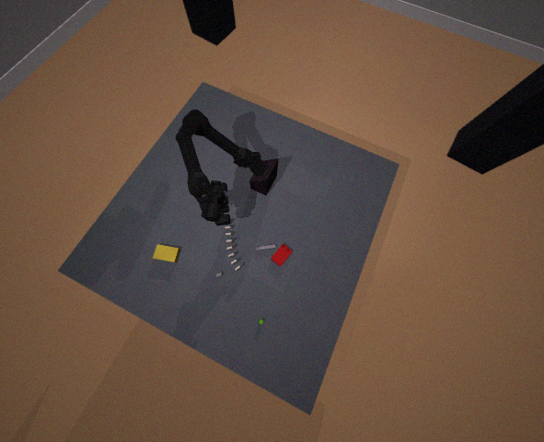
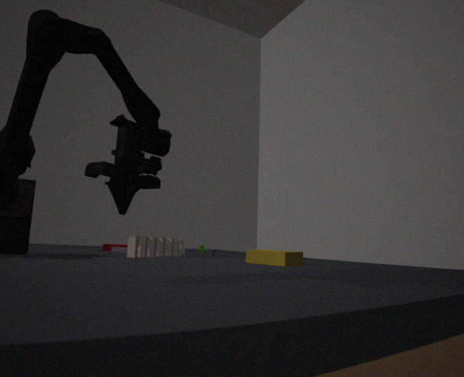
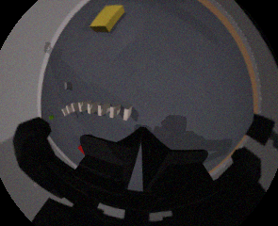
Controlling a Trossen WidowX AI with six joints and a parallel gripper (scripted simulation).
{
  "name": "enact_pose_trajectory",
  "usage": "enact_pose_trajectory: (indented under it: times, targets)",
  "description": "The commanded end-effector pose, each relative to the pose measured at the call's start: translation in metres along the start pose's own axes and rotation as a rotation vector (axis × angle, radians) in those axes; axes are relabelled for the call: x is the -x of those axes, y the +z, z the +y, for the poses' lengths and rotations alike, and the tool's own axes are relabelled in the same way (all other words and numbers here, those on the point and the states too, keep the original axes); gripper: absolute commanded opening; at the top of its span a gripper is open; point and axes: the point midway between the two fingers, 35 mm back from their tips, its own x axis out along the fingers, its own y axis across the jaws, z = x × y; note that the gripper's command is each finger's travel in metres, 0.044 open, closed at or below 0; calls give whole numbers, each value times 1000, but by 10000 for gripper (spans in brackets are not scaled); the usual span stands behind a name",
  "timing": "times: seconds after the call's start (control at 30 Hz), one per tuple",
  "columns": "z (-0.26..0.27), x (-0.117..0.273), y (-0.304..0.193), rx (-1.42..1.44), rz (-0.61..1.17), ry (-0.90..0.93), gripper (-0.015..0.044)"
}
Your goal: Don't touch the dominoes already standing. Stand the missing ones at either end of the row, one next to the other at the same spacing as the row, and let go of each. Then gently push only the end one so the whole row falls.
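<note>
- Gripper (image 1: 223, 220) (image 2: 122, 213) (image 3: 142, 130) is hovering above the near end of the domino row (image 1: 228, 240) (image 2: 131, 247) (image 3: 127, 113), closed, holding nothing.
- Push appears to be starting; still to come: lowering beside the end domino, nudging gently along the row.

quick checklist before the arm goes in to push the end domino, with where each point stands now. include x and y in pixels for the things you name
1. Gripper (image 1: 213, 208) (image 2: 122, 211) (image 3: 142, 130) shut, with nothing in it: ok
2. Visible dominoes (image 1: 229, 248) (image 2: 151, 247) (image 3: 90, 108) all upright: ok
3. Fingertips off the row: ok, they hang above its height
4. Fingertips low enough to push: not ok, still to be lowered
5. Yellow block (image 1: 166, 252) (image 2: 268, 258) (image 3: 107, 19) apart from the row: ok
6. Spacing even to the last domino: cannot tell, too small to judge
</note>
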Motion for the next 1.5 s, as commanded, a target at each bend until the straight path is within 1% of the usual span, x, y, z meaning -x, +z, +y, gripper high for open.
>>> enact_pose_trajectory:
  times: [0.0, 0.93, 1.0, 1.1, 1.17, 1.47]
  targets:
    - [0, 1, 2, -11, -7, 3, 0]
    - [0, 1, 2, -11, -7, 3, 0]
    - [1, -10, 2, -11, -5, 4, 0]
    - [2, -57, 4, -11, -5, 5, 0]
    - [0, -77, 4, -11, -9, 2, 0]
    - [0, -79, 4, -11, -10, 1, 0]
